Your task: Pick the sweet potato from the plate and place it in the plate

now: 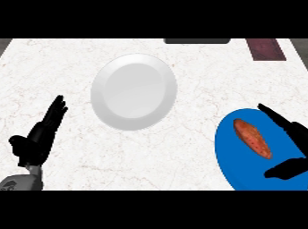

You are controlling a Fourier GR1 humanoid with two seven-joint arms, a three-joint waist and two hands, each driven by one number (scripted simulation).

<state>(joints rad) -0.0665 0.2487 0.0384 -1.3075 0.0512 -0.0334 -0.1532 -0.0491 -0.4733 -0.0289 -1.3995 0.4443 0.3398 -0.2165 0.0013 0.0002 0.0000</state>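
Likely stiff, light, tapered: the sweet potato (252, 137) on the blue plate (231, 167) suits a mid-body grasp; right hand (301, 147), fingers spread wide, sits at its three o'clock; left hand (41, 133) rests straight-fingered.

Light falls evenly and fairly bright over the marble counter (183, 147), with no clear direction to it. No cast shadows show beneath the left hand (41, 134) or the right hand (301, 150); both read as flat black shapes with almost no inner detail. The white plate (134, 91), up and to the right of the left hand, carries a soft pale sheen but no hard glare. The blue plate (233, 161) under the right hand is evenly saturated. Round plates look stretched taller than wide.
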